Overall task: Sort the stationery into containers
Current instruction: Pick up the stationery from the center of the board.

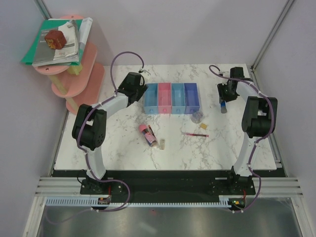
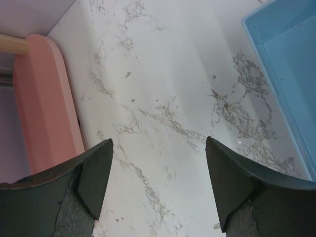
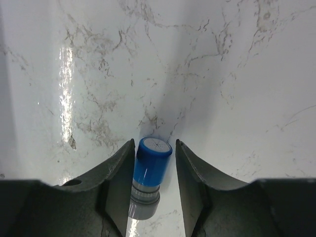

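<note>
The containers (image 1: pixel 171 109) are a row of four joined trays at the back middle of the table: light blue, pink, light blue, darker blue. My right gripper (image 3: pixel 154 142) stands around the grey blue-capped cylinder (image 3: pixel 150 170) lying on the marble at the far right (image 1: pixel 223 107). Its left finger touches the blue cap, and a narrow gap shows at the right finger. My left gripper (image 2: pixel 159 143) is wide open over bare marble, just left of the first light blue tray (image 2: pixel 284 74). A pink-capped dark tube (image 1: pixel 148 134), a thin red pen (image 1: pixel 196 134), two tan blocks (image 1: pixel 161 144) (image 1: pixel 203 126) and a clear roll (image 1: pixel 197 117) lie in front of the trays.
A tiered pink round shelf (image 1: pixel 81 79) stands at the back left, with stacked books and a brown block (image 1: pixel 55 39) on top. Its lowest tier (image 2: pixel 44 108) lies close to my left gripper. The table's right edge runs near my right arm.
</note>
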`<state>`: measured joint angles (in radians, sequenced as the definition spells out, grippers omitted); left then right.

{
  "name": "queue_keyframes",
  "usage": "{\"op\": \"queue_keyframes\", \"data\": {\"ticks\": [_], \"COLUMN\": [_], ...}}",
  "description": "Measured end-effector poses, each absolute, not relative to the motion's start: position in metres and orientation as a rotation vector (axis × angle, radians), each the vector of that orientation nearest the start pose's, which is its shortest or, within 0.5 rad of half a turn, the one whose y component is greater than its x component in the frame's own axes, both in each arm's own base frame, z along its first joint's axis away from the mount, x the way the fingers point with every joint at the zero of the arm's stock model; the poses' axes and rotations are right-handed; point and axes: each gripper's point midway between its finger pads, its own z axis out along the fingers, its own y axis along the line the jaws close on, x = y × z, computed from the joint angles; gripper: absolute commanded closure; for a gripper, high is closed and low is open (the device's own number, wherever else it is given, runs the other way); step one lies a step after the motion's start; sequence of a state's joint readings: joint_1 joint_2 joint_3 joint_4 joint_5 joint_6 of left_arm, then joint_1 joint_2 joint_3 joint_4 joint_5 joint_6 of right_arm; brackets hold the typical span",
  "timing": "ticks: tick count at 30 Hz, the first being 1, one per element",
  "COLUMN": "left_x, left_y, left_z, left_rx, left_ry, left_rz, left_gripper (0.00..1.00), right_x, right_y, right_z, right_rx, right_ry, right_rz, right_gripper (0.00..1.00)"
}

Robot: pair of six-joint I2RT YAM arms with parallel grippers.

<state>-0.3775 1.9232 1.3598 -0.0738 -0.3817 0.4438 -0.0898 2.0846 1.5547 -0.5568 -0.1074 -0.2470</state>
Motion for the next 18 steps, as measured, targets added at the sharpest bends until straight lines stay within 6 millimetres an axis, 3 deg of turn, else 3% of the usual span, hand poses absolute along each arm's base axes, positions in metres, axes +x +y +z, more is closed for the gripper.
{"op": "queue_keyframes", "data": {"ticks": [8,18], "left_x": [0.504,0.501], "left_y": [-0.113,-0.114], "left_z": [0.109,0.104], "left_rx": [0.688,0.699], "left_ry": [2.094,2.103], "left_rz": [0.449,0.441], "left_gripper": [0.17,0.17], "right_x": [0.48,0.467], "right_y": [-0.036,-0.035], "right_z": [0.054,0.026], "right_rx": [-0.27,-0.287], "right_ry": [2.619,2.708], "right_rz": [0.011,0.028], "right_gripper": [0.56,0.56]}}
